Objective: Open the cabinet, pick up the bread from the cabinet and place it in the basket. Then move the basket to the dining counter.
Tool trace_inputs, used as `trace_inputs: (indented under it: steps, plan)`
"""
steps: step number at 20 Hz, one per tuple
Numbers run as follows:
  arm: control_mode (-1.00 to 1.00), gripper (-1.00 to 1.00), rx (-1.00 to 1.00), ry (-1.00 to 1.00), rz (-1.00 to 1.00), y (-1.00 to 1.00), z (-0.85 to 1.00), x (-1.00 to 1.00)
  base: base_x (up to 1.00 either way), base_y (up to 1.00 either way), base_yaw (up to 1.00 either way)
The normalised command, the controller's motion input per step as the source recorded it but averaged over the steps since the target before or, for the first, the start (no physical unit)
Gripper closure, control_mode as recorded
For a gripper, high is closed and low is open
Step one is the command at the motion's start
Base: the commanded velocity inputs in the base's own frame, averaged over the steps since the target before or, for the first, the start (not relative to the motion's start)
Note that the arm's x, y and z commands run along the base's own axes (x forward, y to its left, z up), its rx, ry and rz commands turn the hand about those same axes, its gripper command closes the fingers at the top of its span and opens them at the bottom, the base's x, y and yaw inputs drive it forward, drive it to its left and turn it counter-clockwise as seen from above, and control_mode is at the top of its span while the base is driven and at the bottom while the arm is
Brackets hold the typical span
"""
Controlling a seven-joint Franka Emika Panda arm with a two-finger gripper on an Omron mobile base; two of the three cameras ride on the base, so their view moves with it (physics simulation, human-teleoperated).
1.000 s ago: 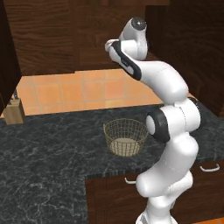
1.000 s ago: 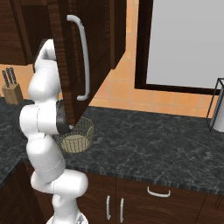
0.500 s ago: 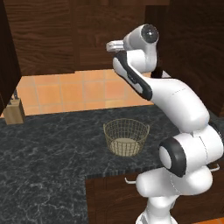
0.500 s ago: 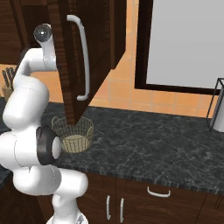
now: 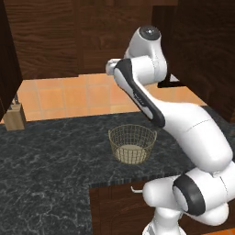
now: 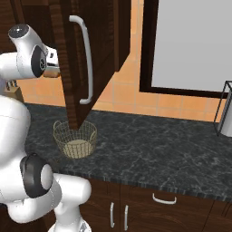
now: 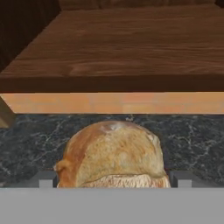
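A tan-brown bread [image 7: 113,153] roll sits between my two finger tips, and my gripper [image 7: 114,181] is shut on it. The roll hangs in the air just before the front edge of the cabinet's wooden shelf [image 7: 122,48], with black counter showing below it. In the right base view my hand is up beside the edge of the open cabinet door [image 6: 72,90], which has a long silver handle [image 6: 86,61]. The wire basket [image 5: 132,143] [image 6: 74,138] stands on the black counter below the door, with nothing in it. The dining counter is out of view.
The black marbled counter [image 5: 50,160] [image 6: 158,145] runs along an orange tiled wall. A knife block [image 5: 14,117] [image 6: 16,93] stands at its far left. A metal rack [image 6: 225,108] stands at the right end. Drawer handles [image 6: 164,199] show below the counter's front.
My arm's upper links have swung and leaned over, now bulking larger in both base views. The basket and the open cabinet door have stayed where they were.
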Motion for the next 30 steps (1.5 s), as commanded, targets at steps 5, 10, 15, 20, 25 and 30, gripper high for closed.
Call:
trace_inputs:
  steps: [5, 10, 15, 20, 25, 30]
  plan:
    - [-1.0, 1.0, -0.13, 0.16, -0.07, -0.21, -1.0, -0.72, 0.0, 0.0, 0.0]
    - [-1.0, 1.0, 0.0, 0.17, 0.0, -0.27, -1.0, 0.01, 0.0, 0.0, 0.0]
    - [-1.0, 1.0, 0.0, 0.3, -0.03, 0.01, -1.0, 0.36, 0.0, 0.0, 0.0]
    - [-1.0, 1.0, 0.0, 0.27, -0.09, -0.03, -1.0, 0.66, 0.0, 0.0, 0.0]
    - [-1.0, 1.0, 0.0, 0.15, -0.07, 0.0, -0.98, 0.27, 0.0, 0.0, 0.0]
    - [-1.0, 1.0, 0.0, 0.02, -0.03, -0.07, -0.67, 0.23, 0.0, 0.0, 0.0]
